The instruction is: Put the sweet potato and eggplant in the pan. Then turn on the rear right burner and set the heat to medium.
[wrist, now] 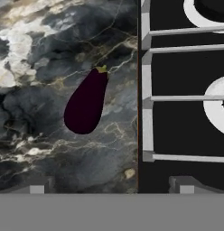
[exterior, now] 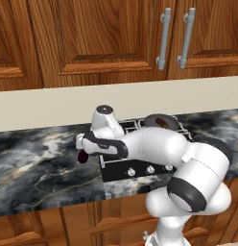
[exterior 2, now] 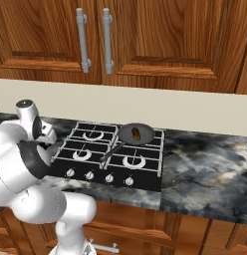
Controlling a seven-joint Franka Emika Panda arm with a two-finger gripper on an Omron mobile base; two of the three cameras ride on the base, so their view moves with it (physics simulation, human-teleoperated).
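The eggplant (wrist: 86, 104), a glossy dark purple oval with a small yellowish stem, lies on the marble counter just left of the cooktop edge. In the left base view a bit of the eggplant (exterior: 82, 157) peeks out under my hand. My gripper (wrist: 111, 189) hangs open above it, fingertips (wrist: 37, 188) spread wide, touching nothing. The pan (exterior 2: 136, 134) sits on the rear right burner, handle pointing front-left. The sweet potato (exterior 2: 137, 133) lies inside the pan. From the left base view the pan (exterior: 161, 121) shows behind my arm.
A black gas cooktop (exterior 2: 145, 172) with grates (wrist: 147, 97) is set in the dark marble counter (exterior: 39, 163). Several knobs (exterior 2: 109, 178) line its front edge. Wooden cabinets (exterior 2: 160, 45) hang above a cream backsplash. My arm's elbow (exterior: 197, 173) bulks over the stove front.
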